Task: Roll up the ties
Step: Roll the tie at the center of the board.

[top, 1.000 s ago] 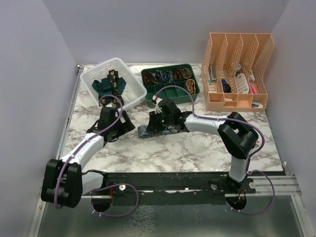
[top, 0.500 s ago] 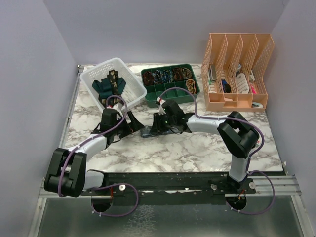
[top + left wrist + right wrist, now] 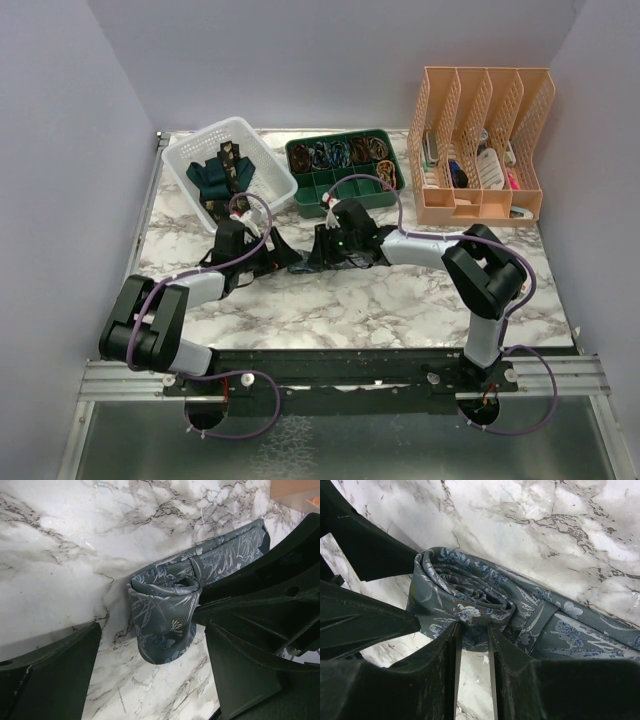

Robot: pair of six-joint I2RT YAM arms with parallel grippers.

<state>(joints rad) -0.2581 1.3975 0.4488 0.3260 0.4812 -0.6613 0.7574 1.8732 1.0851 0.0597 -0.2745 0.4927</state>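
The blue-grey patterned tie (image 3: 299, 266) lies mid-table, rolled up for the most part. In the left wrist view the roll (image 3: 162, 617) stands on end with a flat tail running off to the upper right. My left gripper (image 3: 278, 254) is open, and its fingers (image 3: 50, 675) stand wide on both sides of the roll. My right gripper (image 3: 318, 256) is shut on the roll's wall (image 3: 470, 600), with its narrow fingertips (image 3: 451, 645) pinching the fabric. The teal tie (image 3: 207, 177) and the black-gold tie (image 3: 231, 163) lie in the white basket (image 3: 270, 167).
A green divided tray (image 3: 340, 188) holding small rolled items sits behind the grippers. A peach file rack (image 3: 480, 200) with odds and ends stands at the back right. The white basket is at the back left, close to my left arm.
My left arm has swung right until its open fingers stand around the roll. My right gripper has edged slightly right with the tie.
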